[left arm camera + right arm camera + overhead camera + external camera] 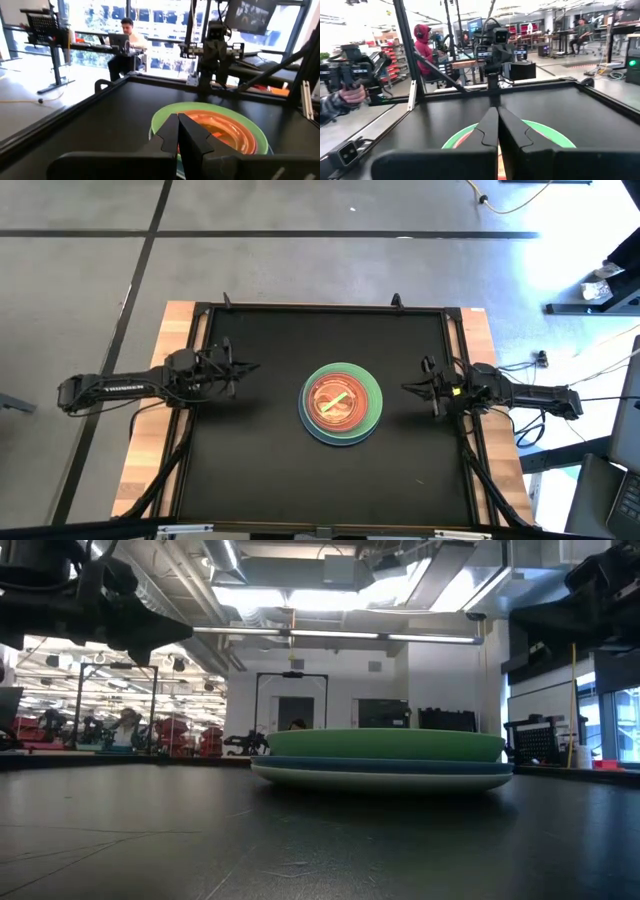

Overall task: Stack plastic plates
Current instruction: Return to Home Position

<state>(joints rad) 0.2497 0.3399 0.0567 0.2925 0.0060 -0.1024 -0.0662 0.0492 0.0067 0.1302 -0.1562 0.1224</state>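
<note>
One stack of plastic plates [342,404] centres the black table [240,470]; we see the left gripper [254,366] and right gripper [406,388] flanking it, fingers pressed together, empty.

Extending left arm [110,388] and right arm [535,395] inward from opposite sides, facing each other. Holding left gripper [243,367] fingers pressed together, gripping nothing. Holding right gripper [410,387] likewise closed and empty.
</note>
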